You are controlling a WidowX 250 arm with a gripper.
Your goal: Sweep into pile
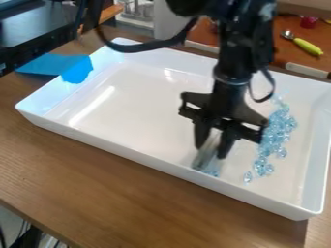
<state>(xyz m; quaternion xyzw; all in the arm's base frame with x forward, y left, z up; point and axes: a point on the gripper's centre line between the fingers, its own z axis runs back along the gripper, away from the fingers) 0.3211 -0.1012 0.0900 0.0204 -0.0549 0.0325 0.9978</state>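
Looks obliquely down from above the brown wooden table [129, 203], facing across the glossy white rectangular tray [161, 165], near enough to frame most of it.

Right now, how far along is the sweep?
Still under way, by the look of it: most blue beads sit together in a loose band toward the tray's right side.
In hand: gripper holds a clear scraper, low end near the front wall, blue bits at its foot.
Left: band is long, not a compact pile; those bits lie apart from it. I'd guess partway.
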